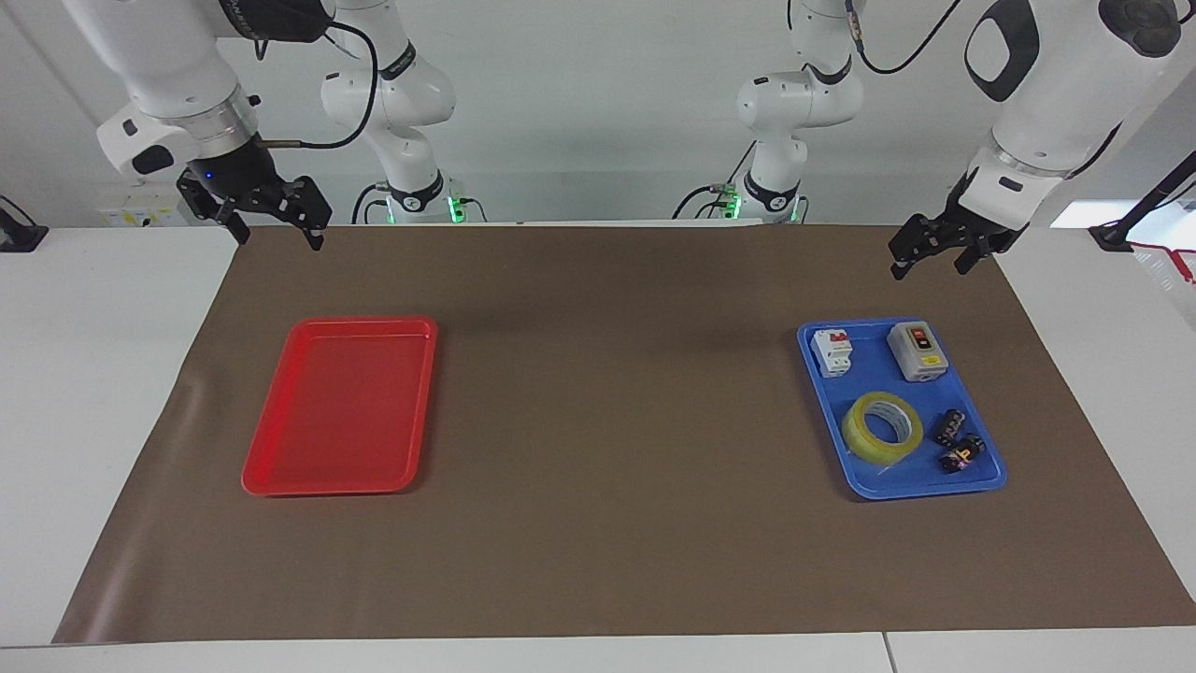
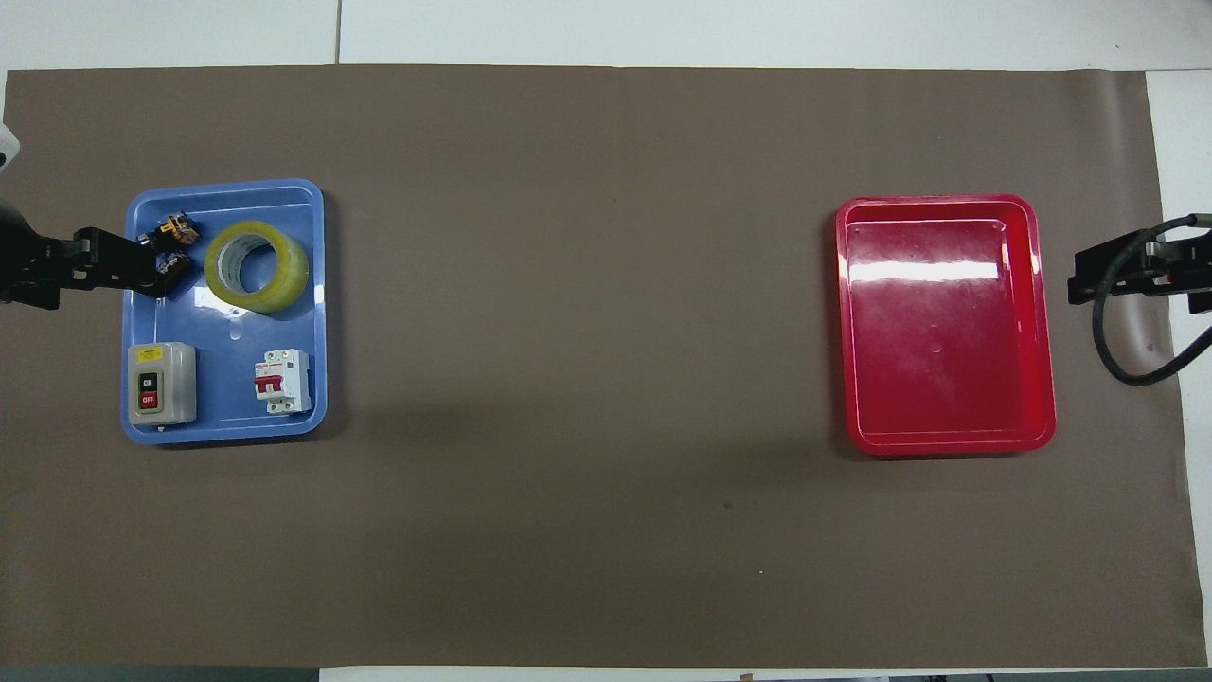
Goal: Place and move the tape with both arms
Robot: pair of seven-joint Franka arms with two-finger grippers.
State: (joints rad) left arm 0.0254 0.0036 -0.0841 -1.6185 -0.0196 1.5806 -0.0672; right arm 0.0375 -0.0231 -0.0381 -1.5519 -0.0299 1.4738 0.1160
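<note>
Yellowish and translucent, lying flat in the blue tray at the left arm's end of the table: the tape, resting on its side with the white core facing up, farther from the robots than the grey on-off switch box and the white circuit breaker, just beside the small black clips. Apparently sitting where the left arm can reach it first. Hanging in the air high above the blue tray: the left gripper, fingers spread apart and holding nothing. Hovering likewise over the mat at the right arm's end: the right gripper, jaws also parted and empty. Waiting bare between the middle of the table and the right arm's end: the red tray, probably serving as the destination. Not yet starting on the pickup, judging by both grippers standing well apart from the tape. Likely calling for a lift by the left arm, a set-down mid-table, then a carry by the right.
</note>
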